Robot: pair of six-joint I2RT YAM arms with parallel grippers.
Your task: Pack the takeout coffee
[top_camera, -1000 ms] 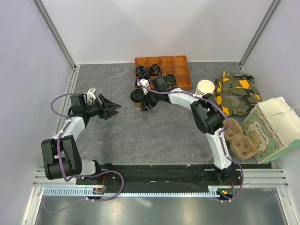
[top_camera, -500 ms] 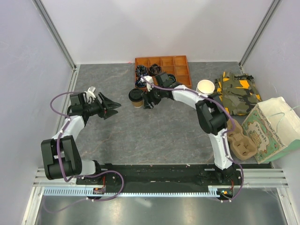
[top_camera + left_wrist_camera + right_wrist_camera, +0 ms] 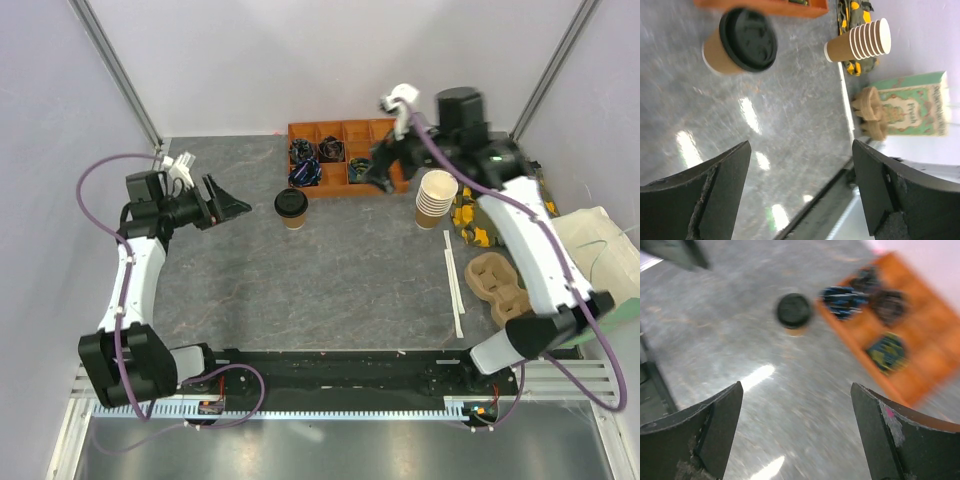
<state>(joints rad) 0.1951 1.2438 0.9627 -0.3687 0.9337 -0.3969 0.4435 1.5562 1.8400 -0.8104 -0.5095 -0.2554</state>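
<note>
My left hand [image 3: 236, 205]: wide open, holding nothing.
My right hand [image 3: 383, 170]: wide open too, holding nothing, high up near the orange tray [image 3: 385, 135].
Takeout coffee [image 3: 291, 203]: standing up on the grey surface [image 3: 330, 280], just beside the tray, between my two hands.

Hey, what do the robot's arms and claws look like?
Both arms have white links with black joints, and a purple cable loops along each. The left claw and right claw have black, wedge-shaped fingers.
</note>
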